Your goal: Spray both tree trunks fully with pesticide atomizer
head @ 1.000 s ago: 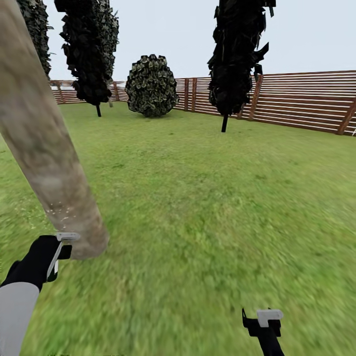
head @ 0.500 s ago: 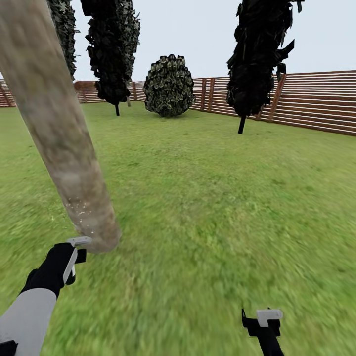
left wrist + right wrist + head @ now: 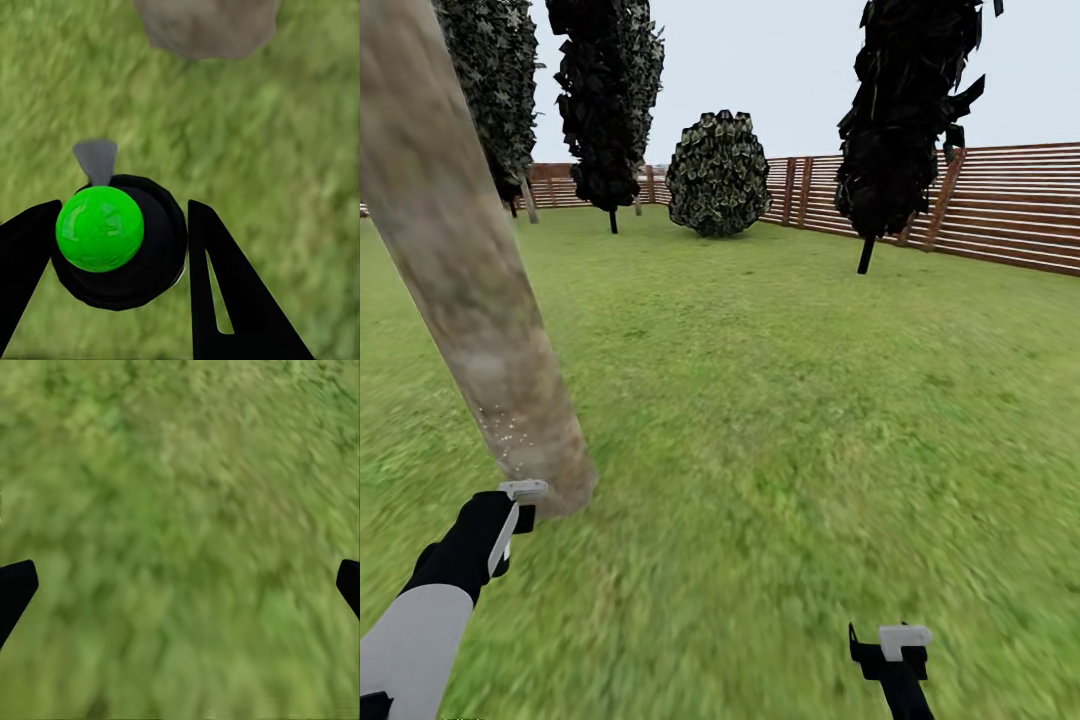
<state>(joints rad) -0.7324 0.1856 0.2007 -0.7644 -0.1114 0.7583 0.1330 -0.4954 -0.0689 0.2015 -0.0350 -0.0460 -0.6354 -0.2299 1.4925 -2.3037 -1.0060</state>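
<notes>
The left gripper is pinching the pesticide atomizer, a near-black round body with a bright green top seen from above, its two black fingers pressing in on either side and a small grey nozzle tip poking out ahead toward the tree trunk. In the head view that gripper is hovering just beside the base of the mottled grey-brown trunk, where pale specks are dotting the bark just above it. The right gripper is hanging spread wide over blurred lawn, well apart from the trunk. Beyond, black conifers and a round bush are standing before the slatted fence.
</notes>
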